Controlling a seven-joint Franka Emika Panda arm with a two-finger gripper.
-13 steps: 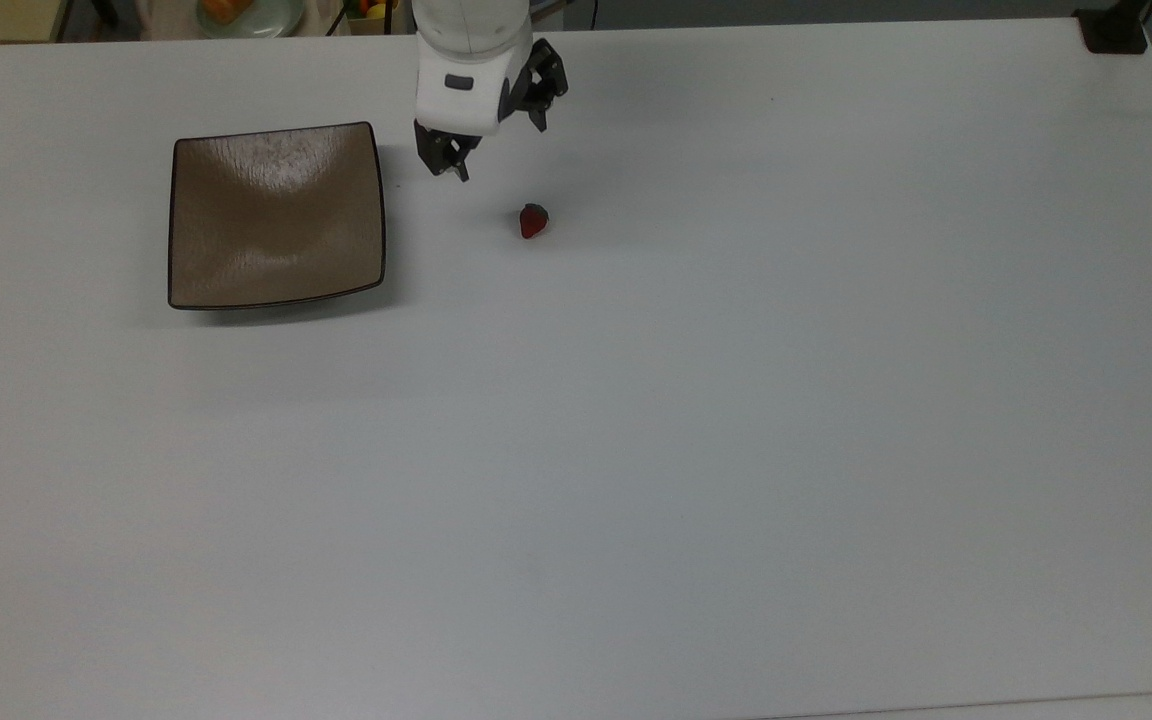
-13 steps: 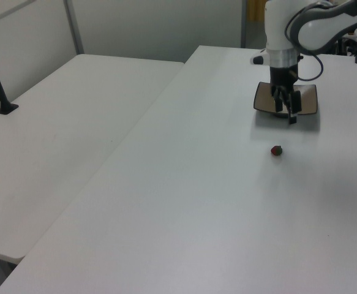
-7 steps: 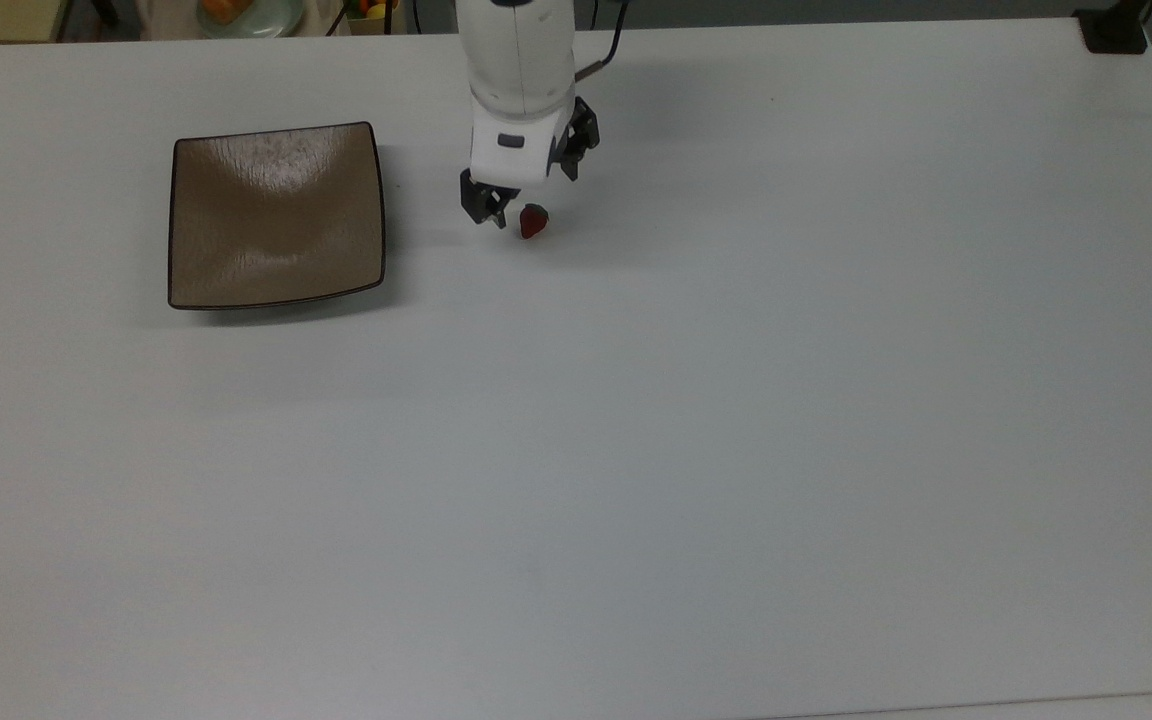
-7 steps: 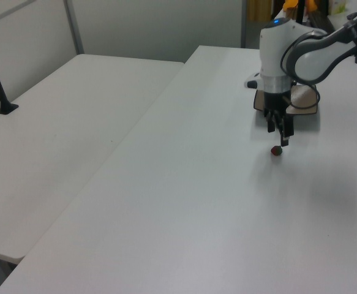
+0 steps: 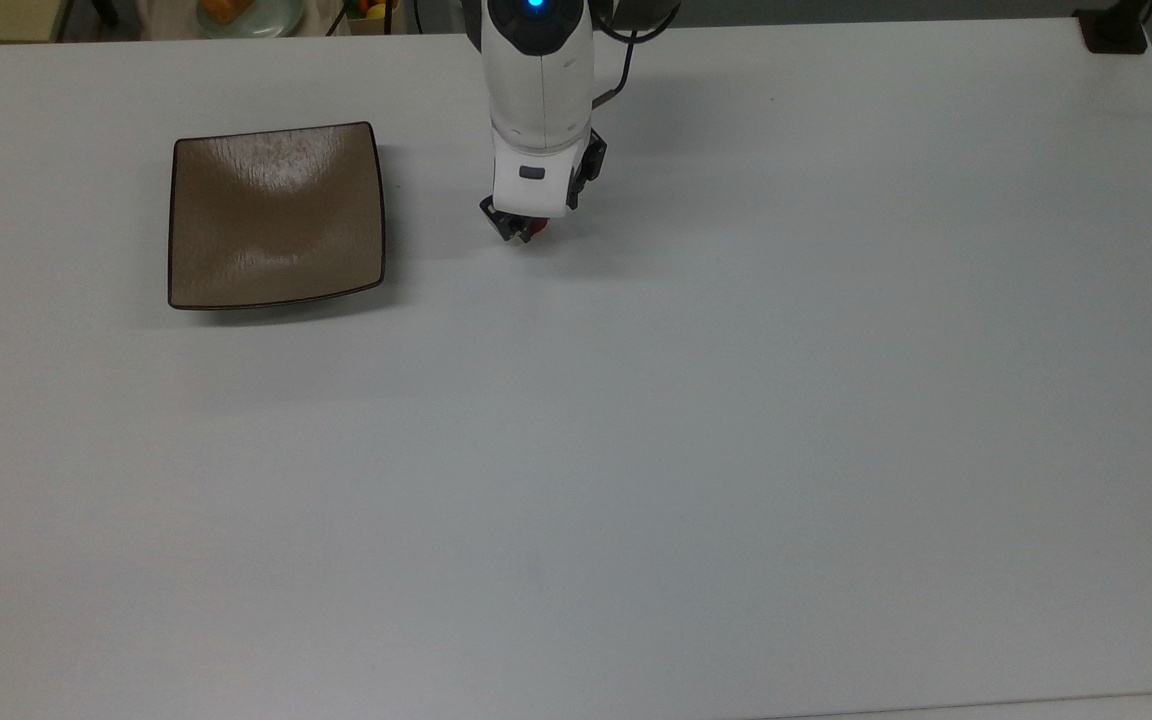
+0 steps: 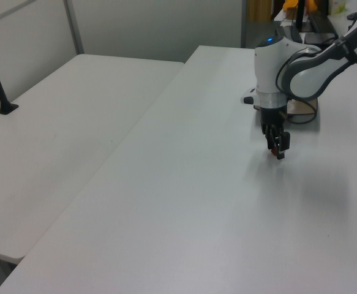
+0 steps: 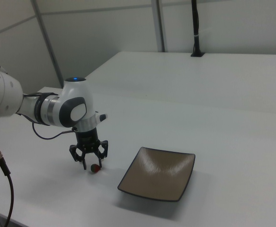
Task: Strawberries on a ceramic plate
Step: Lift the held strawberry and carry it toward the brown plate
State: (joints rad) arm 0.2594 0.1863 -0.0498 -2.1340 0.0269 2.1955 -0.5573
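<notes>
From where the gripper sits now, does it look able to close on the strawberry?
Probably yes. The gripper stands open and low over the strawberry, its fingers either side, on bare table. The ceramic plate lies apart.

The top view looks almost straight down from high up at the white counter (image 5: 736,450), with the plate (image 5: 276,215) at the top view's left and the arm coming in from the top edge. The left view stands farther back at 1 end and looks along the counter (image 6: 184,202); the arm is far off at the left view's upper right. The right view sits lower and nearer, looking across the plate (image 7: 159,174) with the arm at the right view's left. All 3 views share the tool (image 5: 526,225) (image 6: 278,147) (image 7: 91,164) and the counter (image 7: 223,142).
</notes>
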